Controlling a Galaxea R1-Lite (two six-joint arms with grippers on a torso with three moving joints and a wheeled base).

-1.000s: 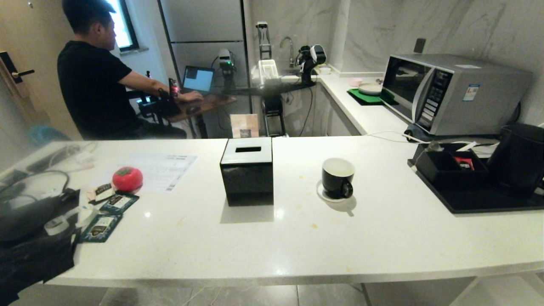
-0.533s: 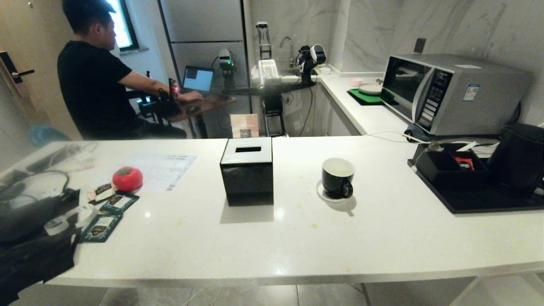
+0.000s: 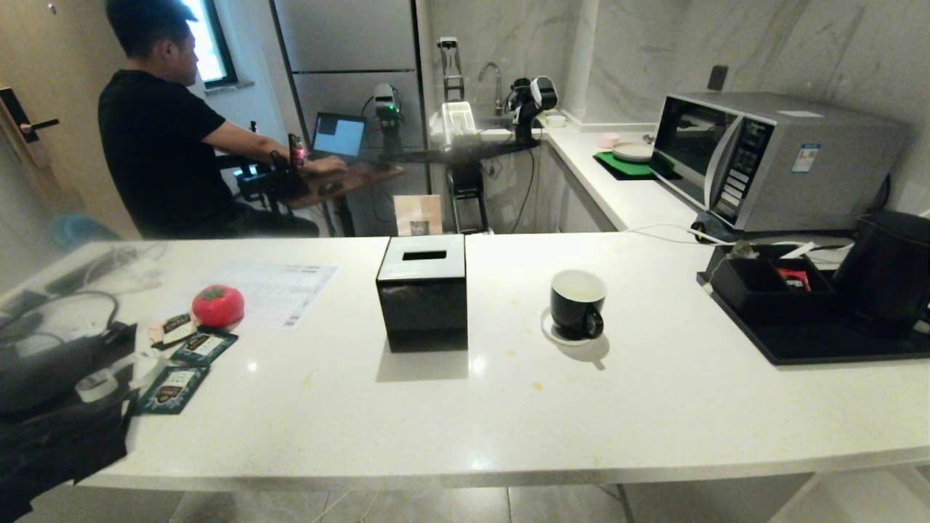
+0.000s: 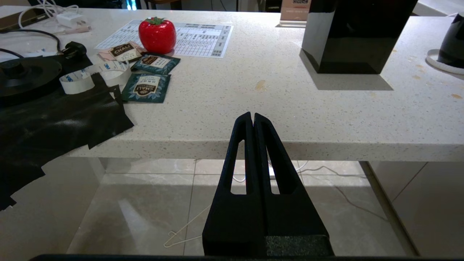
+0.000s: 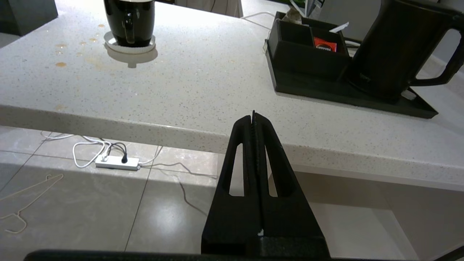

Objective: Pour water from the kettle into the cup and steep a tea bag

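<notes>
The matte black kettle [image 3: 888, 270] [image 5: 393, 47] stands on a black tray [image 3: 835, 347] at the counter's right end. Mid-counter, the glossy black cup [image 3: 576, 303] [image 5: 129, 20] sits on its small white saucer [image 3: 550, 328]. Dark green tea bag packets [image 3: 173, 388] [image 4: 146, 86] lie at the counter's left. My left gripper [image 4: 252, 116] hangs shut and empty before the counter's front edge, higher than its top, facing the packets' side. My right gripper [image 5: 253, 115] is also shut and empty, before the edge, nearer the kettle. Neither arm shows in the head view.
A glossy black slotted box [image 3: 423, 290] stands left of the cup. A red tomato-shaped thing [image 3: 217, 305], a printed sheet [image 3: 280, 287], tape and black cloth [image 3: 51, 436] crowd the left end. A microwave [image 3: 770, 160] sits behind the tray. A person [image 3: 163, 123] sits at a far desk.
</notes>
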